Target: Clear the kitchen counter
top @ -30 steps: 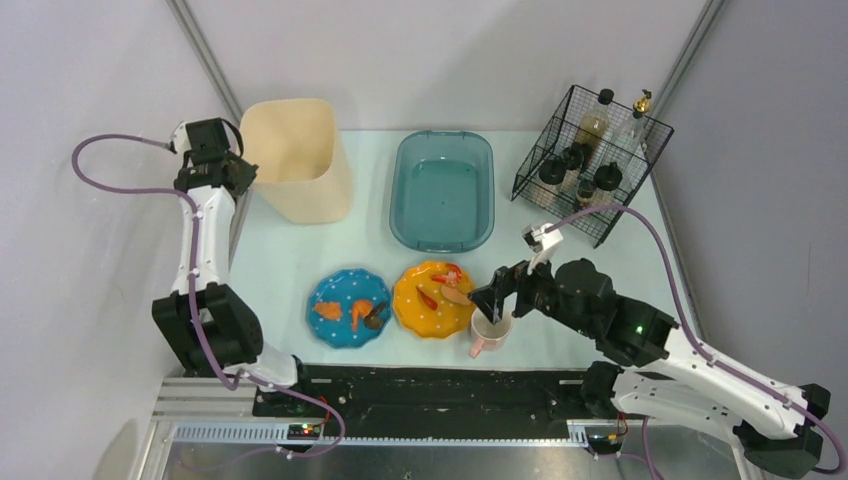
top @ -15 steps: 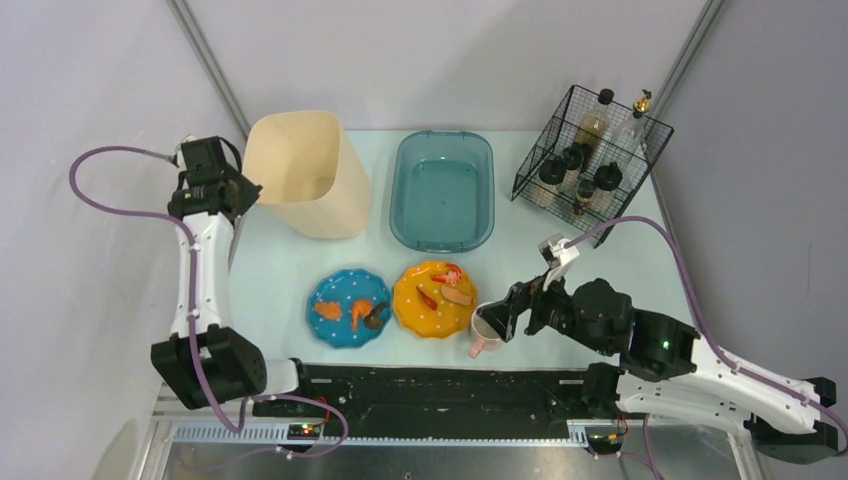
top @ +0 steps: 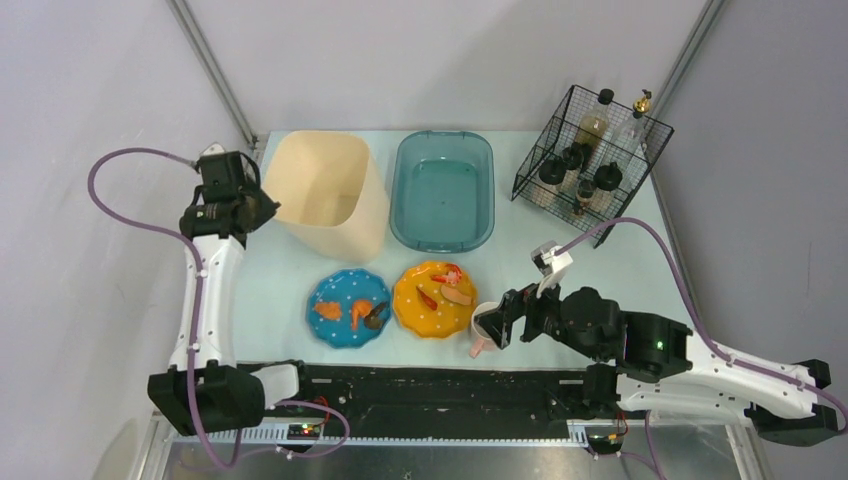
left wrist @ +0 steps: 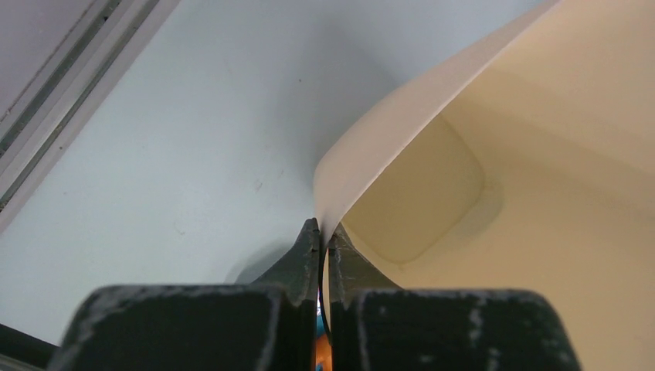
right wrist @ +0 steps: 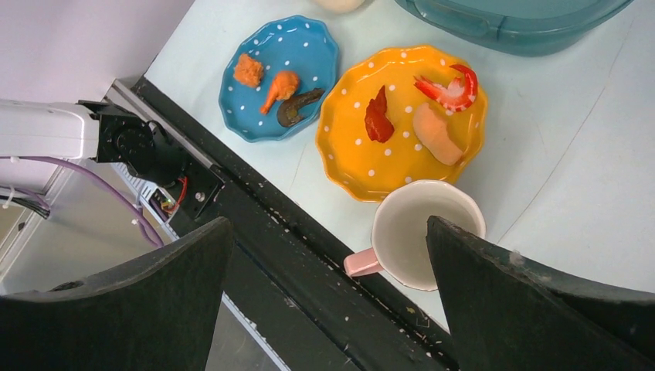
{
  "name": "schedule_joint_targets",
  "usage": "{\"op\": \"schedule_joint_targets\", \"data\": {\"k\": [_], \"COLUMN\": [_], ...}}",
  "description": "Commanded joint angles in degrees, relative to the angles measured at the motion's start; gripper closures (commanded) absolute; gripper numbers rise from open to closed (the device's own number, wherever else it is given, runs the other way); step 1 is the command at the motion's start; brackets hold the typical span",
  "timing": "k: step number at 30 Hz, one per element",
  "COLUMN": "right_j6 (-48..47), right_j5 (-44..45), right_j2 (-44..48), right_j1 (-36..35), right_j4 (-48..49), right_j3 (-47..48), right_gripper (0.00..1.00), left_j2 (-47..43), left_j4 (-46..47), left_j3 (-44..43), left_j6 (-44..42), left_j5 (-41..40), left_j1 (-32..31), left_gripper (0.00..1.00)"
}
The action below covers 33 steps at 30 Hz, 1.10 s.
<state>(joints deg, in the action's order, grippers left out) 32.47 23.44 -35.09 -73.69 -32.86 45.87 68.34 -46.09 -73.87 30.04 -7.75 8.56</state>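
My left gripper (left wrist: 320, 232) has its jaws pressed together on the thin rim wall of the beige bin (left wrist: 479, 154), pinching it at the far left of the kitchen counter (top: 280, 270), just left of the teal basin (top: 396, 205). My right gripper (right wrist: 326, 224) has its jaws spread wide and holds nothing. It hangs over the mug (right wrist: 417, 236), which stands upright at the near edge with its pink handle pointing toward the black front strip. Just beyond the mug sits the orange plate (right wrist: 347, 154) with a shrimp, a red piece and a pale piece on it. To its left is the blue plate (right wrist: 309, 62) with three scraps. I judge the clearing as barely started: both plates carry food, the mug is on the counter, and the basin and bin look empty as far as I can see into them. The wire basket (top: 590, 165) of bottles stands at the far right. I can read no brand or writing anywhere; any bottle labels are too small to make out.
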Motion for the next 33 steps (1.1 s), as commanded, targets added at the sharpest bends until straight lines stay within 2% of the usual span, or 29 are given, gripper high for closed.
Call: {"op": "schedule_joint_targets", "data": {"k": [1, 10, 16, 22, 27, 33], "right_j6": [1.3, 1.7, 0.8, -2.0, -4.3, -8.2], "right_j5": [2.8, 3.6, 4.2, 8.2, 8.1, 1.2], "right_j2": [0.1, -1.3, -2.4, -1.2, 0.3, -0.5], "right_j1": [-0.9, -1.2, -1.3, -0.5, 3.1, 9.7], "right_j4": [-0.3, -0.1, 1.0, 1.0, 1.5, 2.7], "right_j3": [0.3, 0.2, 0.2, 0.2, 0.2, 0.2], "right_gripper": [0.00, 0.00, 0.00, 0.00, 0.00, 0.00], "left_j2": [-2.7, -1.4, -1.7, -7.0, -15.7, -23.9], "left_j4": [3.6, 3.6, 3.6, 3.3, 3.1, 0.8], "left_j3": [-0.1, -1.0, -2.7, -2.0, 2.7, 10.9], "left_j6": [-0.6, -2.1, -4.6, -7.8, -7.5, -6.4], "left_j5": [-1.7, -5.1, -4.7, -5.7, -3.3, 3.6], "left_j1": [-2.1, -5.1, -5.3, -5.4, -5.3, -5.3], "left_gripper": [0.94, 0.73, 0.34, 0.02, 0.00, 0.00]}}
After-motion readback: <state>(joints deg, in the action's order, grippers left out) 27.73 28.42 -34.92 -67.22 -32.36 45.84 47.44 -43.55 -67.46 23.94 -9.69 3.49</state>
